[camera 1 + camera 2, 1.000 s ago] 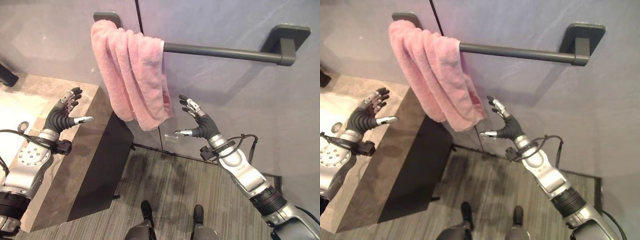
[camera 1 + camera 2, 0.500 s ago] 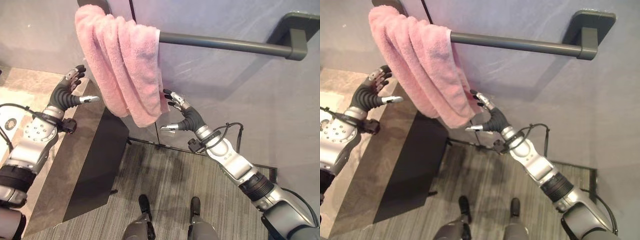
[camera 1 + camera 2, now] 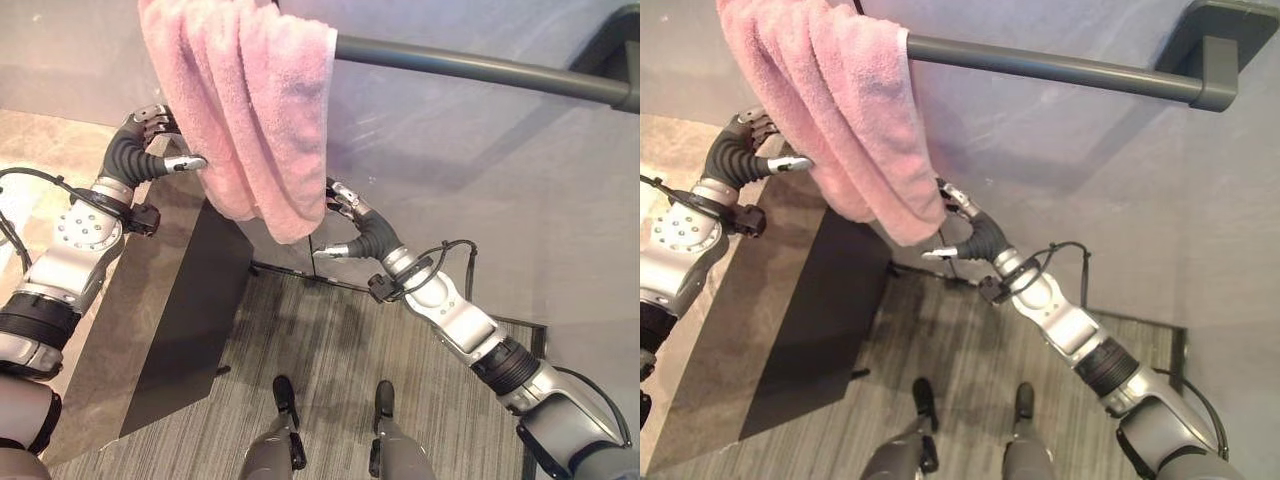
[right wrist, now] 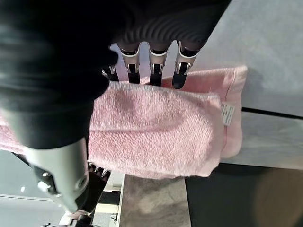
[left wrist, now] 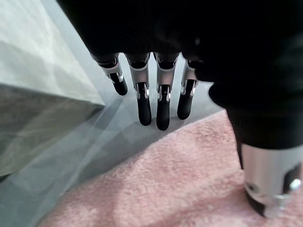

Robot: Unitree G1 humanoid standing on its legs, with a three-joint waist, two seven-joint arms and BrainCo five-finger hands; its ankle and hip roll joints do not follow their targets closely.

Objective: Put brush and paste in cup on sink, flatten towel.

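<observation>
1. Left eye view: the bunched pink terry towel (image 3: 245, 110) hangs over the left end of the dark grey wall rail (image 3: 480, 68), folded into thick pleats.
2. At the towel's left edge, the left hand (image 3: 145, 155) has its thumb touching the cloth and its fingers straight behind it; nothing is pinched yet.
3. By the towel's lower right corner, the right hand (image 3: 355, 225) is spread open, fingers reaching behind the cloth and thumb in front, not closed on it.
4. Risk: a sideways pull with only 1 layer caught would likely slide the whole bundle along the rail instead of spreading it.
5. Risk: a downward tug at the low corner could drag the towel off the rail onto the floor.
6. To the left stands the beige stone sink counter (image 3: 60, 150) with a dark side panel (image 3: 185, 320).
7. Behind is a grey wall (image 3: 480, 190); below, grey striped carpet (image 3: 330, 380).
</observation>
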